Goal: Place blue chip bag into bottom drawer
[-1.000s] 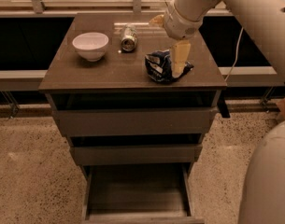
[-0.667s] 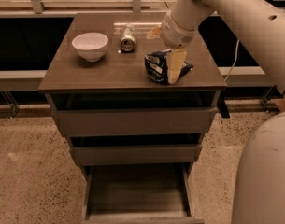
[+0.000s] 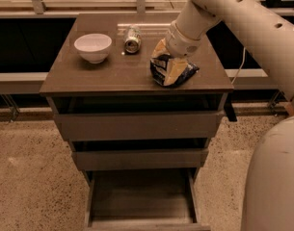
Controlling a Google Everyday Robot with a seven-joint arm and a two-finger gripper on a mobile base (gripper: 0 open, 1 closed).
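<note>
The blue chip bag [image 3: 159,73] lies crumpled on the right side of the cabinet top [image 3: 103,77]. My gripper [image 3: 169,64] reaches down from the upper right and is right on the bag, covering its middle. The bag rests on the top surface. The bottom drawer [image 3: 139,198] is pulled out at the foot of the cabinet, and its bare flat tray shows.
A white bowl [image 3: 93,47] stands at the left of the cabinet top and a silver drink can [image 3: 132,39] lies behind the middle. The two upper drawers [image 3: 137,126] are slightly ajar. My white arm and body [image 3: 274,177] fill the right side.
The gripper has moved down from above the bag onto it. The bag has stayed in about the same spot.
</note>
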